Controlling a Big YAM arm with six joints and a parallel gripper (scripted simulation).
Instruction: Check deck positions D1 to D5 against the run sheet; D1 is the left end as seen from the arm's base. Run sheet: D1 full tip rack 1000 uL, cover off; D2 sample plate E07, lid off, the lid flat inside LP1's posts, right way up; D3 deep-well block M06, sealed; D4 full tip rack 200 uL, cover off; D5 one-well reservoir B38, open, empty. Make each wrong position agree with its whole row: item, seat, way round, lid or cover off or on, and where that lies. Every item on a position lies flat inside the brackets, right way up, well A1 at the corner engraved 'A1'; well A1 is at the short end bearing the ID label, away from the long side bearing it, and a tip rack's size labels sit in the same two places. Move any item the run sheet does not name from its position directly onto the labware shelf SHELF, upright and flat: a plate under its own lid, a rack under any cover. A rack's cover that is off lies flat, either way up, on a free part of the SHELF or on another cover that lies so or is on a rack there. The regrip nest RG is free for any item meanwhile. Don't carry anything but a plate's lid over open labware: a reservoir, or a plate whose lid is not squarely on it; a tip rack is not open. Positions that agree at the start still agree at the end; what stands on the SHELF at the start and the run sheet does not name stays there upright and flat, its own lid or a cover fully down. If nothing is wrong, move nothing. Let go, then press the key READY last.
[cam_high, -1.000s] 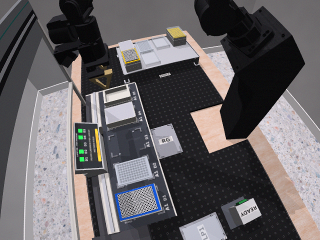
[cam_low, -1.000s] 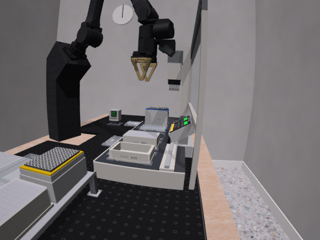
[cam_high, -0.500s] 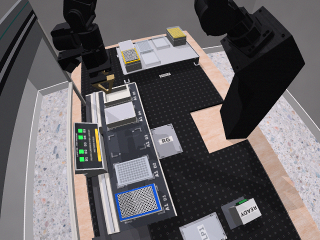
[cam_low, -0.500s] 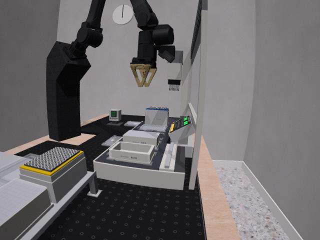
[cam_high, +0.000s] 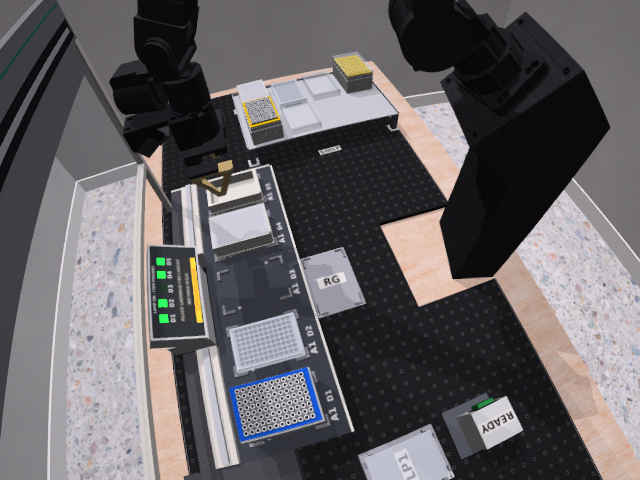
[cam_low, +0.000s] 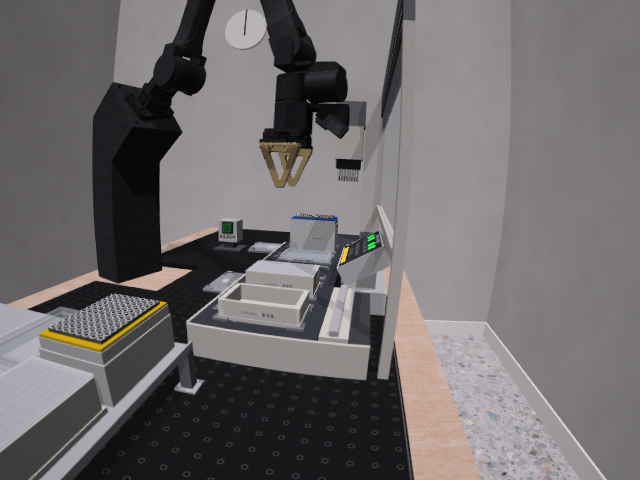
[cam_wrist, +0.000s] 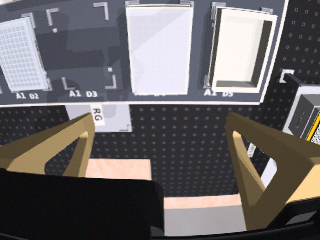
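Observation:
My gripper (cam_high: 217, 181) (cam_low: 285, 173) (cam_wrist: 160, 119) is open and empty, high above the deck's D5 end. On the deck, D1 holds a blue-rimmed tip rack (cam_high: 273, 405) (cam_low: 313, 232) with no cover. D2 holds a clear well plate (cam_high: 266, 341) (cam_low: 305, 254) (cam_wrist: 20, 54) with no lid. D3 (cam_high: 255, 286) (cam_wrist: 80, 47) is bare inside its brackets. D4 holds a sealed deep-well block (cam_high: 240, 229) (cam_low: 281, 276) (cam_wrist: 159, 47). D5 holds an open, empty one-well reservoir (cam_high: 235, 191) (cam_low: 263, 304) (cam_wrist: 242, 47). A yellow-rimmed tip rack (cam_high: 261, 111) (cam_low: 103, 322) (cam_wrist: 307, 116) stands uncovered on the SHELF (cam_high: 356, 105).
The SHELF also carries a second yellow tip rack (cam_high: 352, 67) and several flat plates or covers (cam_high: 302, 116). The RG nest (cam_high: 330, 281) lies beside D3. LP1 (cam_high: 405, 457) and the READY key (cam_high: 491, 421) (cam_low: 230, 229) are at the near end. A status panel (cam_high: 173, 289) and a gantry pipette head (cam_low: 348, 155) flank the deck.

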